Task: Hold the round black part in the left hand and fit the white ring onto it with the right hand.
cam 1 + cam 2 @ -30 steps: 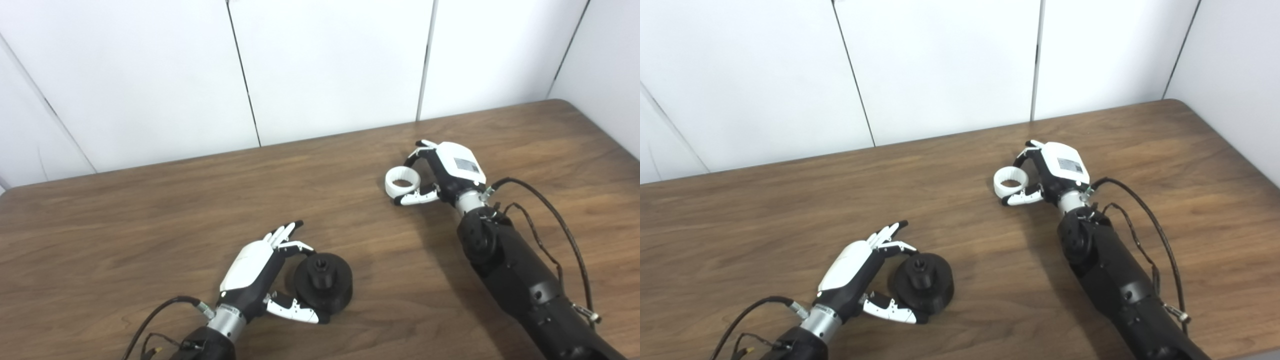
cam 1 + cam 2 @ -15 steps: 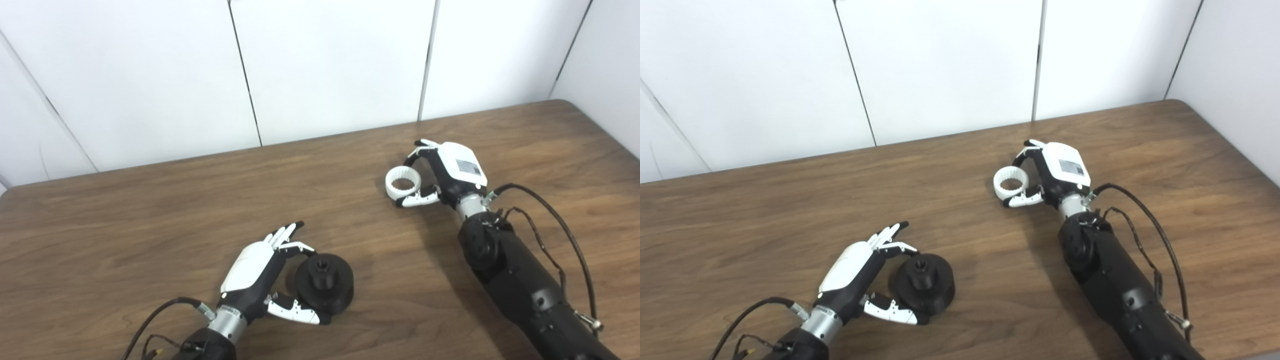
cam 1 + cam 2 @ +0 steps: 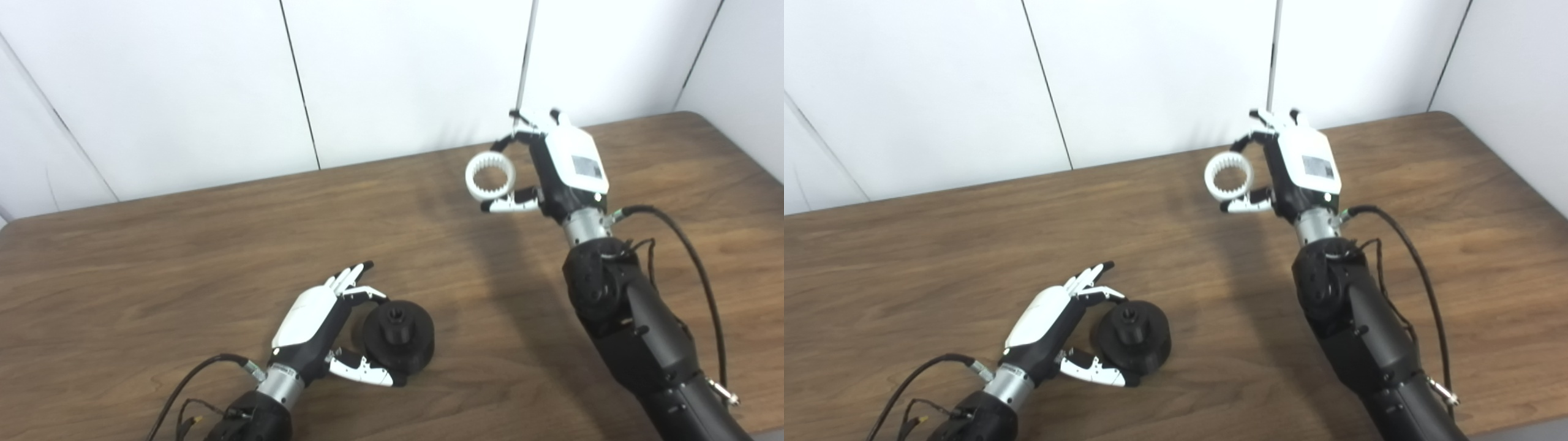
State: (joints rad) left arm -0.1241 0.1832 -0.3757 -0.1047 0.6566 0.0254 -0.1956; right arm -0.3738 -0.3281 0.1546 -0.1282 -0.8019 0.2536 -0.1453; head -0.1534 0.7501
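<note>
The round black part (image 3: pixel 399 335) rests on the wooden table (image 3: pixel 153 275) near the front, a short hub sticking up from its middle. My left hand (image 3: pixel 318 321) curls around its left side, thumb under the front edge and one finger touching the back; the other fingers stretch out. The white ring (image 3: pixel 490 176), toothed on the inside, hangs in the air above the far right of the table. My right hand (image 3: pixel 551 168) is shut on it, pinching it between thumb and fingers, its opening tilted toward the camera.
White wall panels (image 3: pixel 398 73) stand behind the table's far edge. A black cable (image 3: pixel 692 257) loops off the right forearm, and another cable (image 3: pixel 190 380) trails from the left wrist. The table's right corner (image 3: pixel 704 116) lies just past the right hand.
My right hand has lifted the white ring off the table and tilted it up. The left hand and black part have stayed put. The camera view has shifted slightly.
</note>
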